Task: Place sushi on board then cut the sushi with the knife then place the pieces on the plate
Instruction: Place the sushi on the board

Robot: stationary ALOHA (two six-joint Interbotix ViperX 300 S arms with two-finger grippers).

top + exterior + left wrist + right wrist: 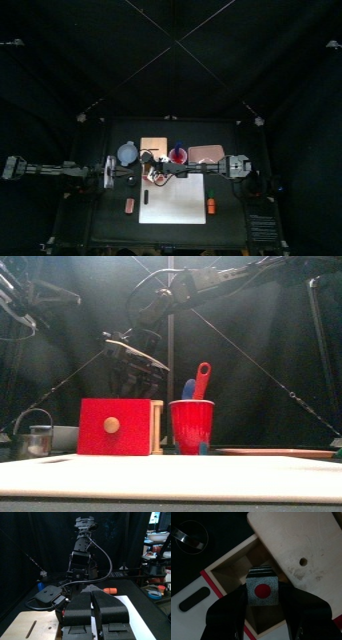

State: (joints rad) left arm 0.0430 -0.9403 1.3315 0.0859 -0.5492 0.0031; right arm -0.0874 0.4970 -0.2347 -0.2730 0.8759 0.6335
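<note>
Speckled sushi [262, 591] (red centre), perhaps grey

One white cutting board [174, 200]. One pale wooden box [120, 426] with a red drawer front, plus one wooden lid [294, 542] with a small hole. One red cup [191, 424] with two toy knives in it: one blue knife [189, 388] and one red knife [202, 376]. One flat pink tray [274, 452]. One blue-grey bowl [127, 153]. One round metal cutter [36, 442]. One toy sushi roll [262, 592], seen end-on, its blocks impossible to count. Two small orange-red toys [130, 205], the second toy [210, 206] across the board.
</note>
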